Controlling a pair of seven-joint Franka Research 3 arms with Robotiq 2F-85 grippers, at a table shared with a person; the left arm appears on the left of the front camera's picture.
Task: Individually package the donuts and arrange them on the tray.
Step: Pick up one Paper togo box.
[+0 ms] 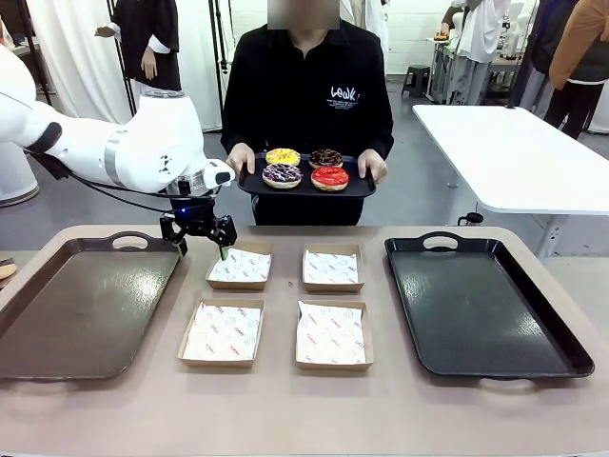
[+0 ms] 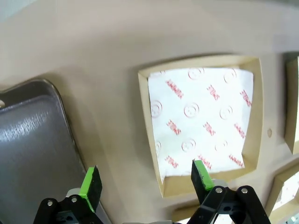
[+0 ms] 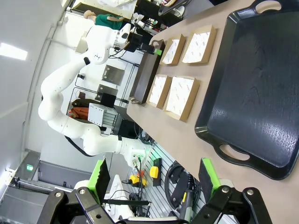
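Three views, one table
It is faced from the robot's side; one box is seen closely from above, all four sidelong past the black tray.

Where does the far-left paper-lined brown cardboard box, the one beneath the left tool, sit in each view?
Front view: the paper-lined brown cardboard box is left of centre, just under the left tool.
Left wrist view: centre-right, large, beyond the green pads.
Right wrist view: upper middle, small.
Shared landmark: the dark brown tray beside it.
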